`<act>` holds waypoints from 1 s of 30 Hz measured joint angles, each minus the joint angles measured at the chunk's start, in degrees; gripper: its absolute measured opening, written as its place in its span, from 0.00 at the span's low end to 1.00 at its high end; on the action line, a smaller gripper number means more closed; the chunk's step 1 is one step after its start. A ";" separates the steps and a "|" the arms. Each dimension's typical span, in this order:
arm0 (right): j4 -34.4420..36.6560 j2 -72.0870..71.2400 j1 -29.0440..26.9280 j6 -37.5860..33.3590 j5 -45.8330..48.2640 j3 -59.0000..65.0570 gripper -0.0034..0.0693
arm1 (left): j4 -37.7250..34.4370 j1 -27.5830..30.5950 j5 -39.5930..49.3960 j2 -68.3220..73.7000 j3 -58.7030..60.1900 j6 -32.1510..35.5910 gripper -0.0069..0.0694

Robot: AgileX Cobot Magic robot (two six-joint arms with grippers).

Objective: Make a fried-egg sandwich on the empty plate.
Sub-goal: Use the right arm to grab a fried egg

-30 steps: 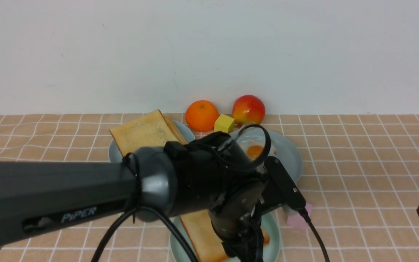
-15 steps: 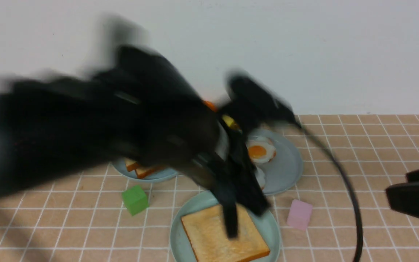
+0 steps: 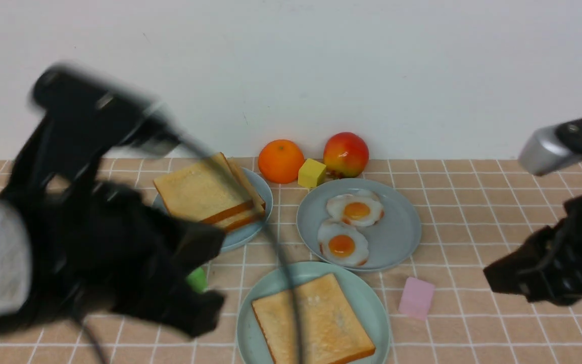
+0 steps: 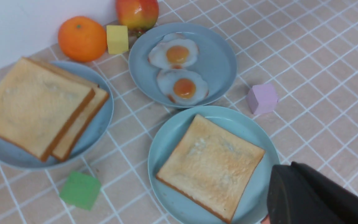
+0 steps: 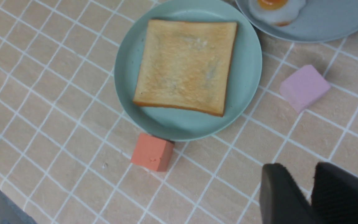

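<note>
So, my left fingers are pressed together, empty. Spare toast sits stacked at the back left. One toast slice lies flat on the mint plate at the bench's near middle: first layer done. Egg and top slice are not yet added; the fried eggs lie on the grey-blue plate behind. My right fingers, slightly apart, hold nothing.

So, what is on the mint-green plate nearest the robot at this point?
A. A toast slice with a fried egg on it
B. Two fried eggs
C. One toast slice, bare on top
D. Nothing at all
C: one toast slice lies flat on the mint-green plate with nothing on top of it, while both fried eggs sit on the grey-blue plate behind it.
</note>
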 joint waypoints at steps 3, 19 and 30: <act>0.21 3.15 0.00 0.00 -0.73 -1.43 0.27 | 4.06 0.00 -2.92 -4.35 5.63 -6.39 0.07; 0.96 27.90 -1.34 3.96 -1.17 -18.83 0.43 | 20.22 0.00 -5.39 -7.29 8.67 -25.97 0.07; 8.11 48.65 -4.08 6.29 -2.41 -33.32 0.54 | 20.42 0.00 -8.30 -7.24 8.80 -26.16 0.07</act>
